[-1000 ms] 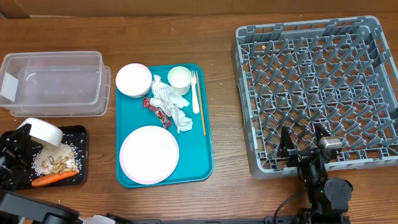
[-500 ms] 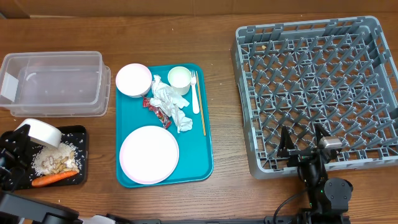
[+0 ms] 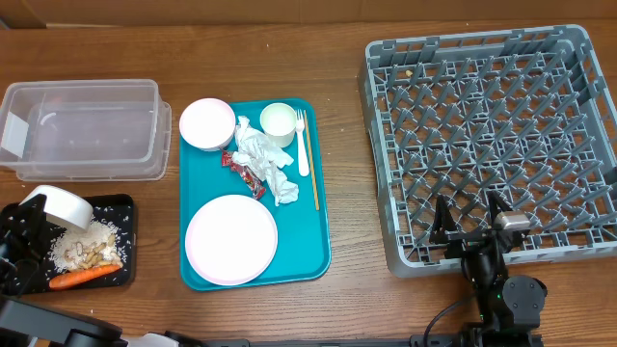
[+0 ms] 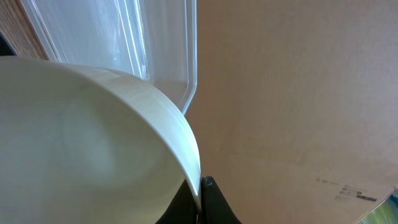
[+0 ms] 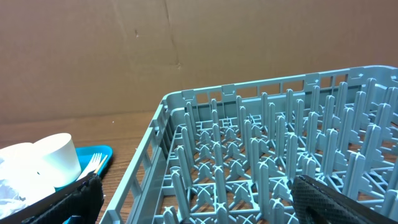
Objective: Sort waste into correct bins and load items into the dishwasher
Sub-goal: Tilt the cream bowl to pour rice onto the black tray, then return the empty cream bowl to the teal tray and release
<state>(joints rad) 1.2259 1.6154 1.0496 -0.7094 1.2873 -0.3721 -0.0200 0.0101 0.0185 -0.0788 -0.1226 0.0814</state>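
While the left gripper (image 3: 31,224) is clamping a white bowl (image 3: 67,206) at the lower left of the overhead frame, the bowl is sitting tilted over the black tray (image 3: 130,241), w/ beige scraps (image 3: 82,253) and the carrot stick (image 3: 87,275) lying in that tray. Left wrist cam is mostly showing the bowl's rim w/ two dark fingers pinching it, and the clear tub (image 3: 92,135) is showing behind. Everything else is sitting on the teal tray (image 3: 313,246) mid-frame: pink plate (image 3: 231,239) at the bottom, 2nd bowl (image 3: 207,123) and cup (image 3: 278,122) up top, fork (image 3: 302,145) just beside the cup, napkins (image 3: 265,159) and red wrapper (image 3: 241,172) btw them. At the lower right the right gripper (image 3: 468,224) is hovering w/ fingers spread apart, gripping nothing, right at the grey rack (image 3: 492,135) bottom edge.
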